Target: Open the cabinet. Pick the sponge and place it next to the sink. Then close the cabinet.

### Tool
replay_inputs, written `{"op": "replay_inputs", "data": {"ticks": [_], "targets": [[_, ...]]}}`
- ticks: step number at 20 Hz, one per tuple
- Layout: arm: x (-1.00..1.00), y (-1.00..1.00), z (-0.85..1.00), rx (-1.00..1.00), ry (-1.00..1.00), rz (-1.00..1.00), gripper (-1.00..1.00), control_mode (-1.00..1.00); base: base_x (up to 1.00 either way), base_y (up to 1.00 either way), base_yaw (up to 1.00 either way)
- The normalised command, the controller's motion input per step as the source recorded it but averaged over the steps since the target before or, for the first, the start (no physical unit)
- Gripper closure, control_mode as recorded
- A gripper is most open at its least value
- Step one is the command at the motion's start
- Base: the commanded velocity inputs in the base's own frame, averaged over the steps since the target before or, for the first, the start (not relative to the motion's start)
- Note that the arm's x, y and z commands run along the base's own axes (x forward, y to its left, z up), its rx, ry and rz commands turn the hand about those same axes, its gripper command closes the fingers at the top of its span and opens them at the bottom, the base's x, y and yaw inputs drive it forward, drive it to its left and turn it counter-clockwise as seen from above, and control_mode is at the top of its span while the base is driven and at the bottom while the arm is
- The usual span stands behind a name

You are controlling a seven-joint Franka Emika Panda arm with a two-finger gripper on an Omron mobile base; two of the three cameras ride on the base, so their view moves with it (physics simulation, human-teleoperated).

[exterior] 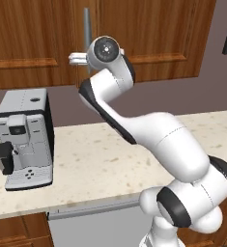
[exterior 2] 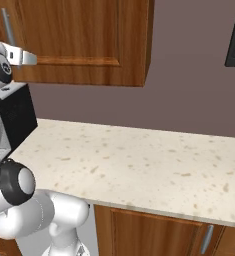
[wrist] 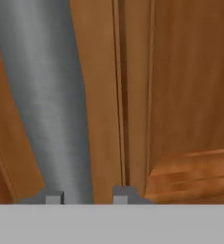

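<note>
In the left base view the gripper [exterior: 78,58] is reaching up to the silver bar handle [exterior: 87,29] of the cabinet [exterior: 148,38]. In the right base view it is meeting the bar low. In the hand view the fingertips [wrist: 54,197] are bracketing the round, brushed-metal handle, spread, not yet pinching; I judge squeezing squarely before pulling is advisable.

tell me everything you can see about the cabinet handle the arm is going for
The handle is a long, straight bar of brushed silver-grey metal, round in section, mounted upright on the reddish-brown recessed-panel door of the cabinet, near the door's edge seam. The door looks shut. In the hand view the bar runs slightly tilted and lies between the two fingers of the gripper, which stand to either side of it. Whether they touch it cannot be told. In the left base view the gripper sits at the bar's lower part.
</note>
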Motion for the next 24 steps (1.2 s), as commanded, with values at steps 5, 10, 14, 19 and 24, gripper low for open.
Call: {"op": "replay_inputs", "data": {"ticks": [5,10,14,19,24], "targets": [[-0.37,-0.64,0.0,0.03,0.0,0.0,1.0,-1.0,0.0,0.0,0.0],[-0.47,-0.67,0.0,0.02,0.0,0.0,1.0,-1.0,0.0,0.0,0.0],[-0.44,-0.62,0.01,0.01,0.0,0.0,1.0,-1.0,0.0,0.0,0.0],[-0.47,-0.63,0.0,0.01,0.0,0.0,1.0,-1.0,0.0,0.0,0.0],[-0.48,-0.64,0.0,0.0,0.0,0.0,1.0,-1.0,0.0,0.0,0.0]]}}
